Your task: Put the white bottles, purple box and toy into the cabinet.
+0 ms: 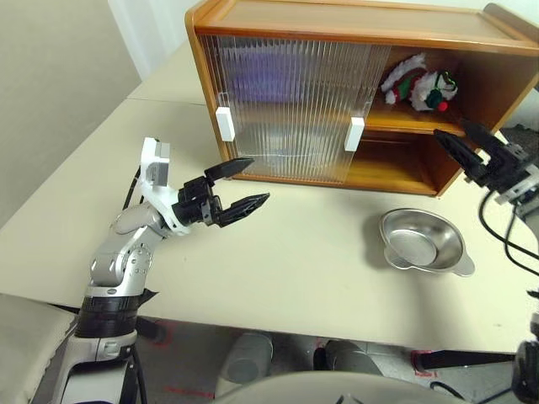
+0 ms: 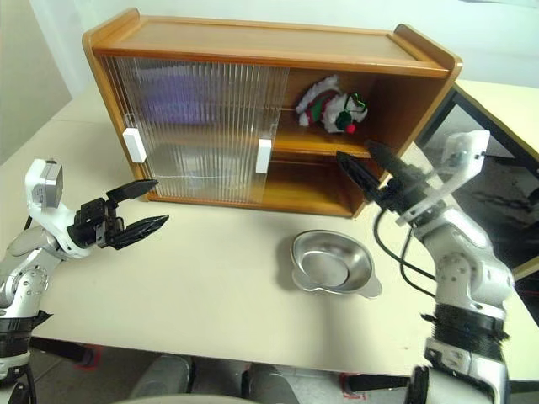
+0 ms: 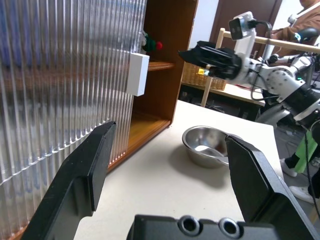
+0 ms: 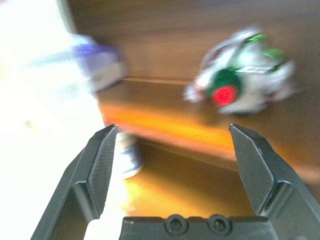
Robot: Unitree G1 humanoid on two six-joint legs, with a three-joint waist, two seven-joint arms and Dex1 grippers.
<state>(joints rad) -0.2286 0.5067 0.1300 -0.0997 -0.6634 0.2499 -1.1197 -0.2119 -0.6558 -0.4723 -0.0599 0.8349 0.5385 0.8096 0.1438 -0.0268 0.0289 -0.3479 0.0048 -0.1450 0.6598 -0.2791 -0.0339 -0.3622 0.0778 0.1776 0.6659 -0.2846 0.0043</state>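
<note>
A: Where's the toy?
B: Lying on the upper shelf at the right end of the cabinet, long axis along the shelf.
A: And the right gripper?
B: Fingers apart and empty, just outside the opening, below and right of the toy; purple box and a white bottle sit further left inside.
A: Left gripper?
B: Spread too, near the left door, well apart

no readable text, labels, brands, numbers or signs on anything in view
</note>
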